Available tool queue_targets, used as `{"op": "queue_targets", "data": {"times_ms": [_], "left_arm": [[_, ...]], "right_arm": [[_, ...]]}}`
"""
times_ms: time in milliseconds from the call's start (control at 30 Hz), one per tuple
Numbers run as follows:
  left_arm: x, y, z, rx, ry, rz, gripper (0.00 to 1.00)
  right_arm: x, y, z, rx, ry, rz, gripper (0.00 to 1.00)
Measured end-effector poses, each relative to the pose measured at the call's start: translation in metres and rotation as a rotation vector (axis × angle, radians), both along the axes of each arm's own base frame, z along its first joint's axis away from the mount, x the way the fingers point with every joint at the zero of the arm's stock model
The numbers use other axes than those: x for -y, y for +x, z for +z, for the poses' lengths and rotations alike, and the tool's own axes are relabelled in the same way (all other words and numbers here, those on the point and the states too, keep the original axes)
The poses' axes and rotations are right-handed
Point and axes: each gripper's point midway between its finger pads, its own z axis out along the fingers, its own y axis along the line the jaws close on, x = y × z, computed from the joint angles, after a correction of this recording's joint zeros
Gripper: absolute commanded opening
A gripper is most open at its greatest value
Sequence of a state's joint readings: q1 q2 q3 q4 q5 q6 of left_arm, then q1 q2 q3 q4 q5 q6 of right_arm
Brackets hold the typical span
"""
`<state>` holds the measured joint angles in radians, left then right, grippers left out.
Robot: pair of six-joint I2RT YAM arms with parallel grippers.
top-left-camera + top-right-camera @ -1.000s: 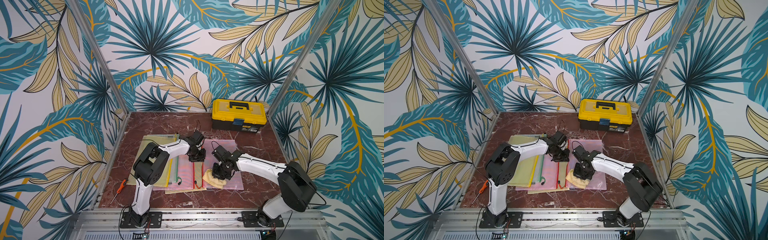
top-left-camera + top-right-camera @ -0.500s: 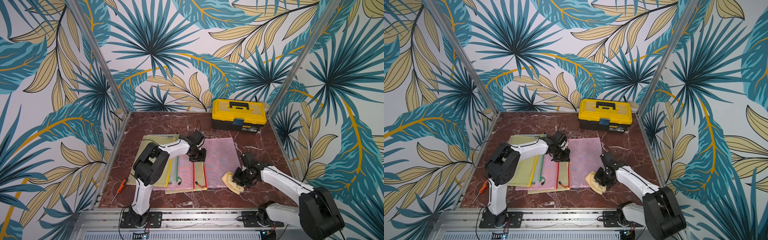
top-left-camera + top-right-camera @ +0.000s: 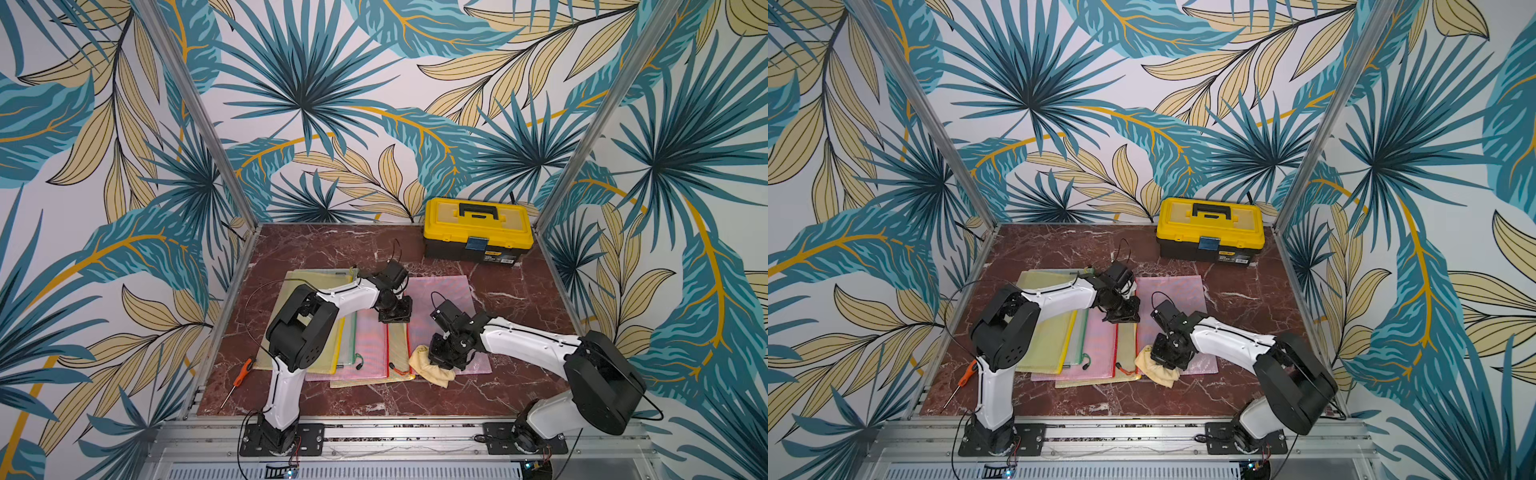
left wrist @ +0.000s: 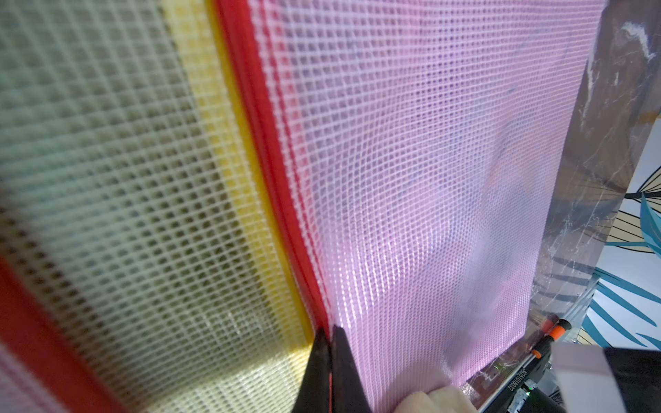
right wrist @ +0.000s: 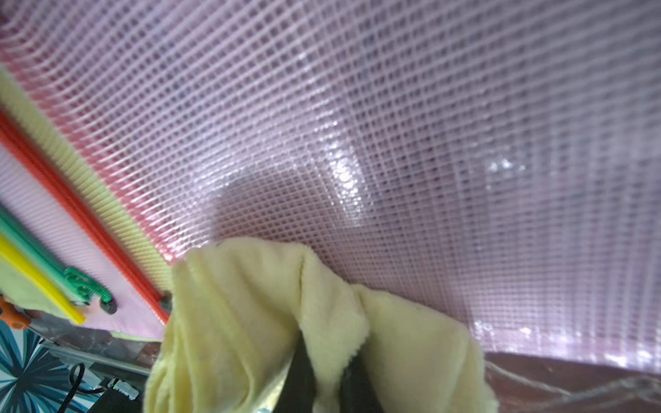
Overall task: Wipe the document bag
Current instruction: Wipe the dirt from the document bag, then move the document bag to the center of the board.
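The pink mesh document bag (image 3: 446, 291) (image 3: 1173, 291) lies flat on the marble table, right of a pile of other bags. My left gripper (image 3: 395, 318) (image 4: 331, 330) is shut, its tips pressed on the bag's red zipper edge (image 4: 282, 200). My right gripper (image 3: 442, 361) (image 5: 327, 357) is shut on a pale yellow cloth (image 3: 430, 368) (image 3: 1156, 368) (image 5: 243, 304). The cloth rests on the bag's near left corner and spills onto the table. In the right wrist view, the bag's surface (image 5: 429, 143) beyond the cloth shines in patches.
Overlapping yellow, green and pink mesh bags (image 3: 332, 332) lie under the left arm. A yellow toolbox (image 3: 478, 230) stands at the back right. An orange screwdriver (image 3: 241, 374) lies near the front left edge. Metal frame posts rise at the back corners.
My right gripper swept the cloth right, to the bag's near right corner, then back left to the near left corner. The left arm has not moved.
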<state>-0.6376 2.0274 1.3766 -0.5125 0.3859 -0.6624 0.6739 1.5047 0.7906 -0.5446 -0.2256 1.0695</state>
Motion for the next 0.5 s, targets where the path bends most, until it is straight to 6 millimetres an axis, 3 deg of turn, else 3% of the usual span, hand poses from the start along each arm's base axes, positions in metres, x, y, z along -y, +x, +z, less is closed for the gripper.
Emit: {"op": "queue_targets", "data": {"times_ms": [100,300,400,500], "left_arm": [[0.000,0.000,0.000,-0.001,-0.002,-0.001,0.00],[0.001,-0.001,0.001,-0.005,-0.008,-0.004,0.00],[0.004,-0.003,0.001,-0.005,-0.009,-0.009,0.00],[0.013,0.000,0.011,0.006,-0.027,-0.017,0.00]], "right_arm": [[0.017,0.002,0.001,0.007,0.010,-0.053,0.00],[0.111,-0.008,0.005,0.012,-0.015,-0.309,0.00],[0.127,-0.009,0.026,0.039,-0.056,-0.304,0.00],[0.131,0.005,0.060,0.108,-0.077,-0.276,0.00]]}}
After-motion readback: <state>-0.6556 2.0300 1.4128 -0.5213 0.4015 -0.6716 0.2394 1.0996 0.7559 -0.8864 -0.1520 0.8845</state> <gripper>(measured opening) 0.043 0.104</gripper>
